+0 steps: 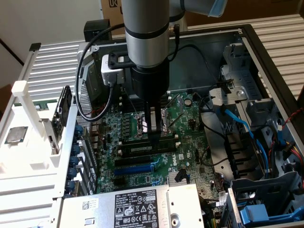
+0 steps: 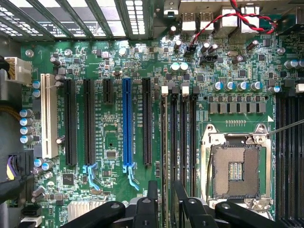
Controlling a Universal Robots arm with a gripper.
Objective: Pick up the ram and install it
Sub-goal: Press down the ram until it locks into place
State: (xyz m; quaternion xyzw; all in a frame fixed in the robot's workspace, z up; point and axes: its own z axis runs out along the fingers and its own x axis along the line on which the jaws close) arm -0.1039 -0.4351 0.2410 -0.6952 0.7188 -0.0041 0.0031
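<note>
Gripper [image 1: 155, 137] down on ram [image 1: 146, 148], jaws nearly closed about the stick, which stands on edge in a slot near the board's middle, beside the empty socket [image 2: 236, 170]. Seating uncertain: a tilted stick could jam on uneven pressure or miss its end clips. Close quarters, with neighbouring slots [image 2: 183, 137] alongside and cables [image 1: 216, 137] near.
</note>
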